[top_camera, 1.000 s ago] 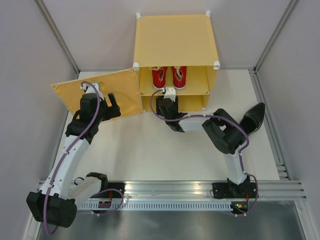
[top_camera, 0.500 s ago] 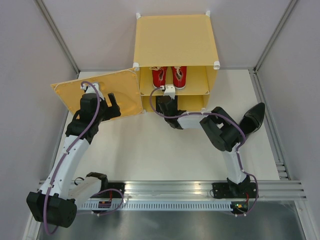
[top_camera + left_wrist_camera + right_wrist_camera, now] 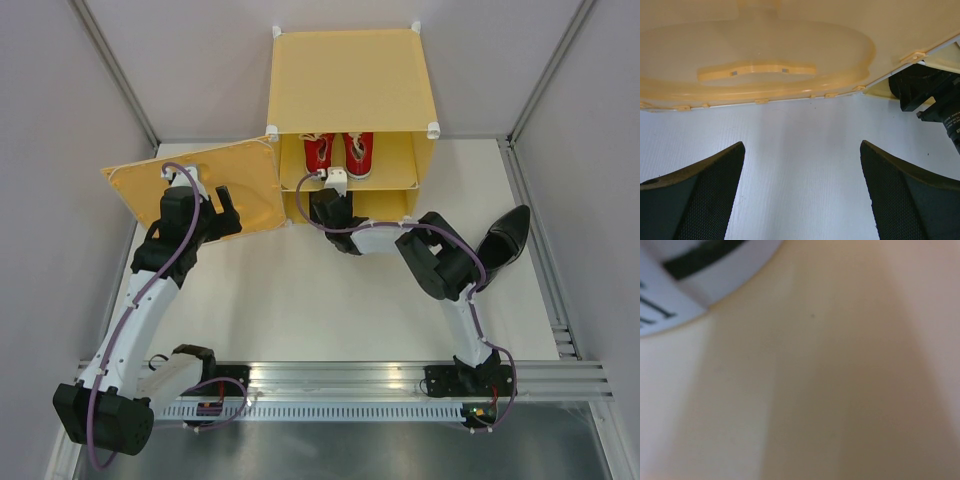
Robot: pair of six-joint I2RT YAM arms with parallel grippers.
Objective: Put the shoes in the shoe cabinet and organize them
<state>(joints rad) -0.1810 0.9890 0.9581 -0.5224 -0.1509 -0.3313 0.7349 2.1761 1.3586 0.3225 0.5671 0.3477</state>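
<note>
Two red sneakers (image 3: 358, 152): upper shelf of shoe cabinet (image 3: 350, 80)
Black dress shoe (image 3: 505, 235): right of cabinet, apart
Left gripper (image 3: 801, 150): jaws wide, empty, facing cabinet door (image 3: 755, 55)
Right gripper (image 3: 330, 207): at cabinet's lower compartment; jaws hidden, cannot tell

Left gripper (image 3: 801, 150) fingers (image 3: 705, 200) spread wide, only white table (image 3: 800, 120) between them. Far side: yellow-orange cabinet door (image 3: 760, 45), oval embossed shape, lower edge close over table. Far right: black arm part (image 3: 927, 92) beside door corner.

Two red sneakers (image 3: 319, 153) (image 3: 358, 152), two black dress shoes (image 3: 503, 237), one cabinet (image 3: 350, 80).
</note>
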